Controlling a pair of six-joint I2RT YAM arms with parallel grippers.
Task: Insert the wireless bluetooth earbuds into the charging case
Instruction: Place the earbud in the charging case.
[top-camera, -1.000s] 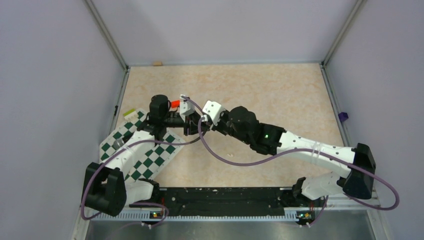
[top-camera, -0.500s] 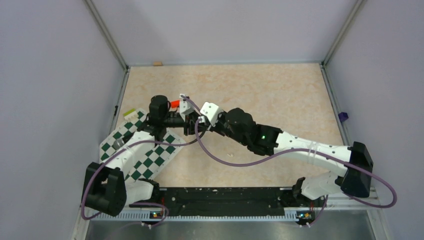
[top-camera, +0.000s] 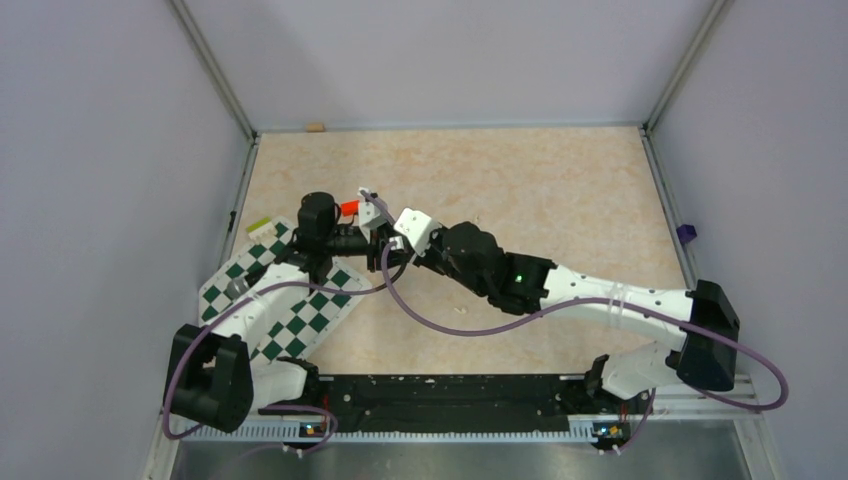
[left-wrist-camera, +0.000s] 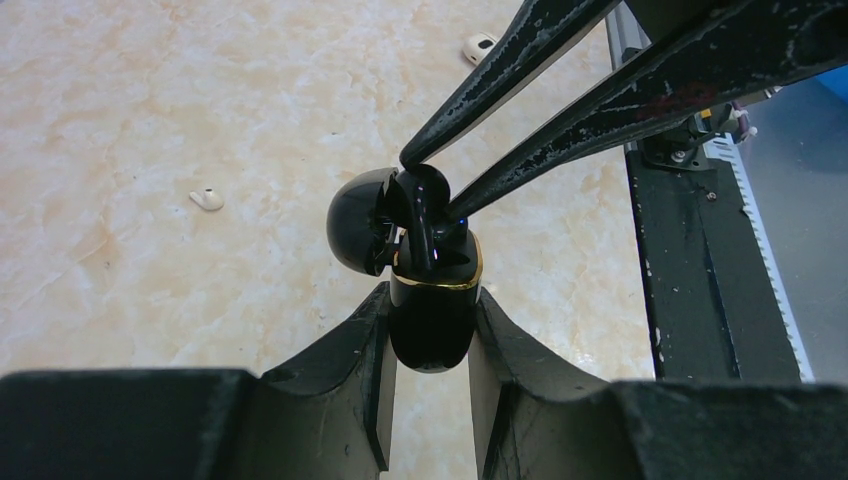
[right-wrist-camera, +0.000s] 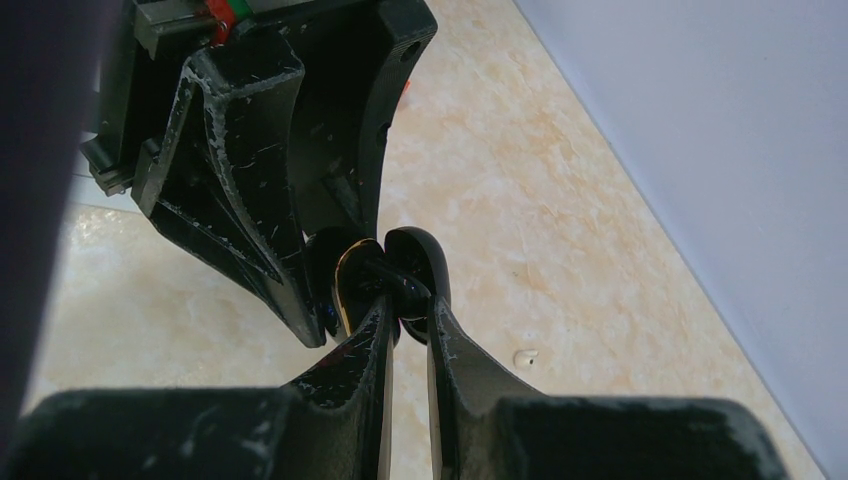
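A glossy black earbud (left-wrist-camera: 418, 192) hangs pinched at the very tips of the right gripper (right-wrist-camera: 408, 305), its stem pointing down into the mouth of the charging case (left-wrist-camera: 432, 335), a black, gold-rimmed shell here, not a pale one. The case stands upright, its lower body clenched in the jaws of the left gripper (left-wrist-camera: 431, 290), apparently so that its well faces the incoming piece and it cannot skid. Its lid (left-wrist-camera: 352, 218) is thrown back to one side, clear of the approach. Whether a second earbud already sits inside the case cannot be told. Below the case lies the pale marbled surface (left-wrist-camera: 150, 110), with white earbuds (left-wrist-camera: 207, 199) well apart from the case. From overhead, the case is held aloft where the two arms meet. The chequered mat (top-camera: 300, 315) lies just beside the case on the near side and a red block (top-camera: 350, 208) near it on the far side. The seating likely calls for a straight, gentle push.
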